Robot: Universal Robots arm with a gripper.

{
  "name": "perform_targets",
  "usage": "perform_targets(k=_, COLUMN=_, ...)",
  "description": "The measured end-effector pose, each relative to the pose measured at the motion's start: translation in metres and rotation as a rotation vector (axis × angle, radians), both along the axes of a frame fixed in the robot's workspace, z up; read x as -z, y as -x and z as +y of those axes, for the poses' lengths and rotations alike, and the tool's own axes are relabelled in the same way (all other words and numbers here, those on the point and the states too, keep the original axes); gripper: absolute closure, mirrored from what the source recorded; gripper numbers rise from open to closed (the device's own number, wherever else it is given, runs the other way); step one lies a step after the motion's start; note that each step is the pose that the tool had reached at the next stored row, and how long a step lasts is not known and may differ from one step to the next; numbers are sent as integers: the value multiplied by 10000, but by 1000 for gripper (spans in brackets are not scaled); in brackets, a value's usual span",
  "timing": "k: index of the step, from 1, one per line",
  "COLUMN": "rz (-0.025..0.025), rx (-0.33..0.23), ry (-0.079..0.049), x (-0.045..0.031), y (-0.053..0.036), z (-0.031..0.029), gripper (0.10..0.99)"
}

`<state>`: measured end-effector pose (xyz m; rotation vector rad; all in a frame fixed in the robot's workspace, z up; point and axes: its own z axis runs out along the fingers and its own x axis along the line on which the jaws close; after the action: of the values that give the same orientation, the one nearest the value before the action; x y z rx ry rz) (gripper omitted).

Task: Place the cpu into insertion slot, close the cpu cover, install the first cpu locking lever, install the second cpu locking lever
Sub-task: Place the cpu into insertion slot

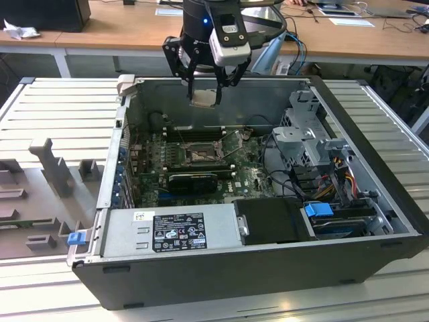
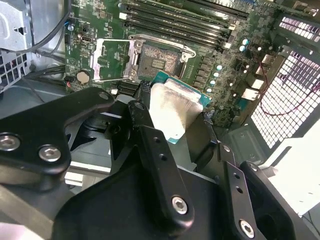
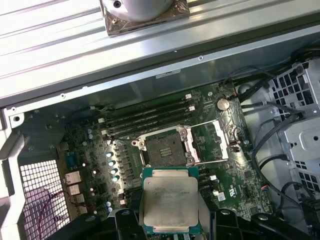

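Note:
My gripper hangs over the open computer case, shut on the cpu. The cpu is a flat square chip with a pale silver top and a green edge, gripped on two opposite sides between the black fingers. Well below it on the green board lies the insertion slot, its dark square bare. The cpu cover, a thin silver frame, stands swung open beside the slot. A thin wire lever runs along the slot's rim.
Long black memory slots lie beside the socket. The case holds a grey power supply, a black box, a metal drive cage with cables, and tall walls. A grey moulded tray sits on the exterior view's left.

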<state>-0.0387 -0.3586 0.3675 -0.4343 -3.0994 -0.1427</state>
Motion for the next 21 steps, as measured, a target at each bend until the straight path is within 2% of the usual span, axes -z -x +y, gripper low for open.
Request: perform_targets(k=21, rz=0, rx=417, ry=0, x=0, y=0, z=0, gripper=561)
